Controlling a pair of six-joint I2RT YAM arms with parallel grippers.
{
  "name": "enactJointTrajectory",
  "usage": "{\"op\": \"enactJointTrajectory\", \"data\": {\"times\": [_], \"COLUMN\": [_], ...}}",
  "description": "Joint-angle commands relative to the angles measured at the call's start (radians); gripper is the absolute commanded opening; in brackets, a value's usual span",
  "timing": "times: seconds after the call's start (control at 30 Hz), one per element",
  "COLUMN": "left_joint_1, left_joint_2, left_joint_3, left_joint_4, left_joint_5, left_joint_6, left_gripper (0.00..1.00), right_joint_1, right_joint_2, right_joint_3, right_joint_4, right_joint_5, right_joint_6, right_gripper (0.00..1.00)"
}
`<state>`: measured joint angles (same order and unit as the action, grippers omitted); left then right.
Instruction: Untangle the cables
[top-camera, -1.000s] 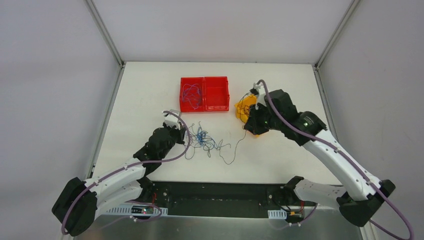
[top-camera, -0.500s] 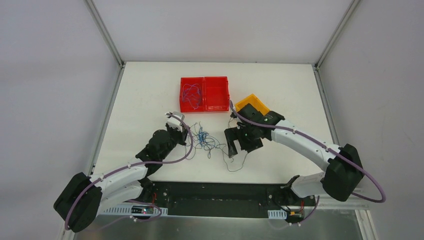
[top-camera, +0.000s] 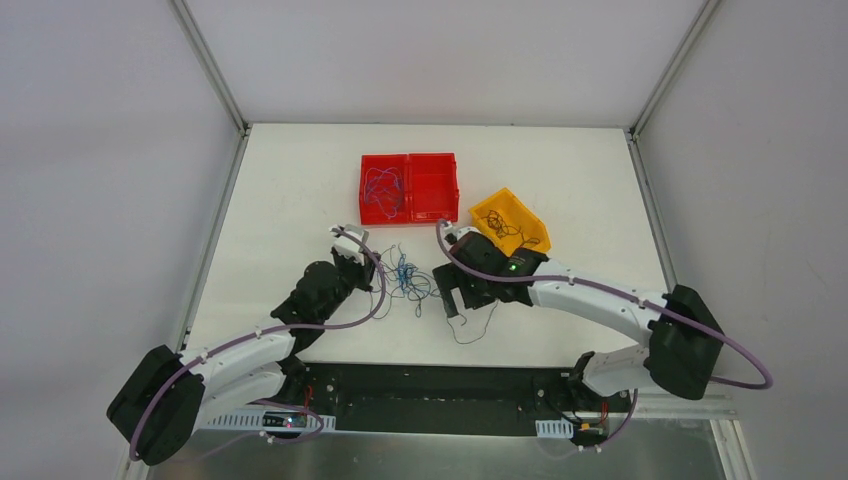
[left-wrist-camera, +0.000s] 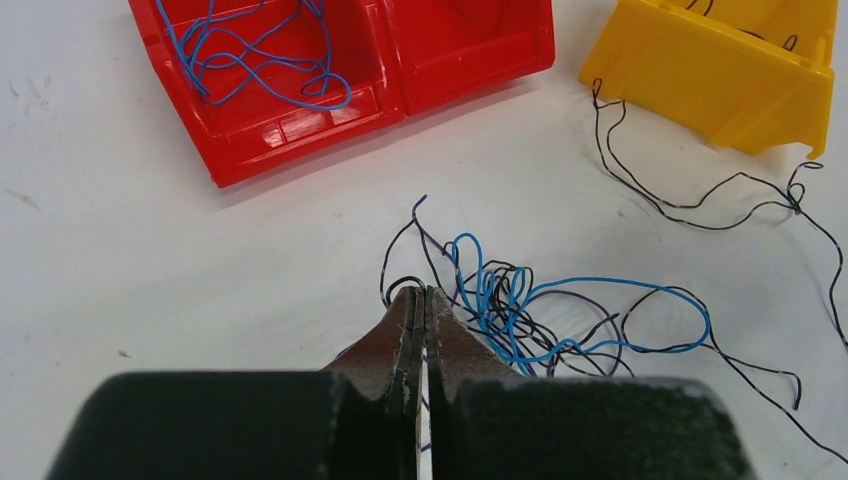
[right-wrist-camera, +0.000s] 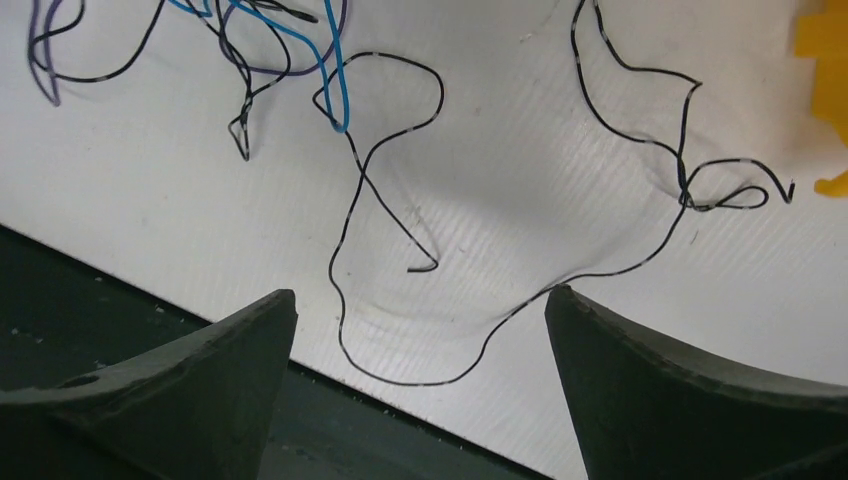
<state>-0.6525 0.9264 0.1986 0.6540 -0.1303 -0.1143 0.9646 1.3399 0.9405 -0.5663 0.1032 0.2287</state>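
Observation:
The cables (top-camera: 405, 280) lie tangled mid-table: thin blue, purple and black wires (left-wrist-camera: 520, 310). At the tangle's left edge my left gripper (top-camera: 375, 268) is shut, a black loop and a purple strand meeting its closed tips (left-wrist-camera: 421, 292). Just right of the tangle my right gripper (top-camera: 455, 298) hangs wide open over the table. In the right wrist view one loose black cable (right-wrist-camera: 346, 230) curves on the table between its spread fingers (right-wrist-camera: 420, 293), nothing held. This cable runs toward the yellow bin (top-camera: 510, 222).
A red two-part bin (top-camera: 410, 187) stands behind the tangle; its left part holds blue cables (left-wrist-camera: 250, 60). The yellow bin (left-wrist-camera: 720, 70) holds dark cables, and a black one lies outside beside it. The table's dark front edge (right-wrist-camera: 150, 320) lies right below the right gripper.
My right arm swung from the yellow bin back to the tangle's right side and its jaws opened wide. The left gripper stayed shut and hardly moved.

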Motion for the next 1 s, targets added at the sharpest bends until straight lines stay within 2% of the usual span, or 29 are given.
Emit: {"op": "enactJointTrajectory", "data": {"times": [0.0,0.23,0.43,0.47,0.63,0.73,0.8,0.83,0.97], "left_joint_1": [0.008,0.008,0.008,0.008,0.008,0.008,0.008,0.008,0.008], "left_joint_2": [-0.030,-0.046,-0.050,-0.046,-0.027,-0.030,-0.036,-0.037,-0.055], "left_joint_3": [-0.014,-0.021,-0.023,-0.022,-0.015,-0.019,-0.021,-0.022,-0.019], "left_joint_4": [0.053,0.046,0.046,0.050,0.055,0.055,0.054,0.052,-0.001], "left_joint_5": [0.014,-0.016,-0.025,-0.024,-0.021,-0.031,-0.040,-0.045,-0.131], "left_joint_6": [0.016,0.020,0.024,0.023,0.026,0.027,0.026,0.028,0.024], "left_gripper": [0.00,0.00,0.00,0.00,0.00,0.00,0.00,0.00,0.00], "right_joint_1": [0.052,0.078,0.111,0.124,0.189,0.195,0.195,0.194,0.172], "right_joint_2": [0.092,0.239,0.202,0.196,0.224,0.220,0.199,0.186,0.099], "right_joint_3": [0.047,0.082,0.043,0.044,0.068,0.047,0.028,0.024,0.000], "right_joint_4": [0.096,0.123,0.071,0.053,-0.048,-0.042,-0.027,-0.027,-0.071], "right_joint_5": [0.150,0.129,0.179,0.188,0.267,0.260,0.255,0.262,0.326], "right_joint_6": [-0.057,-0.090,0.010,0.042,0.132,0.155,0.160,0.163,0.194], "right_gripper": [0.99,0.99,0.90,0.86,0.49,0.31,0.14,0.00,0.00]}}
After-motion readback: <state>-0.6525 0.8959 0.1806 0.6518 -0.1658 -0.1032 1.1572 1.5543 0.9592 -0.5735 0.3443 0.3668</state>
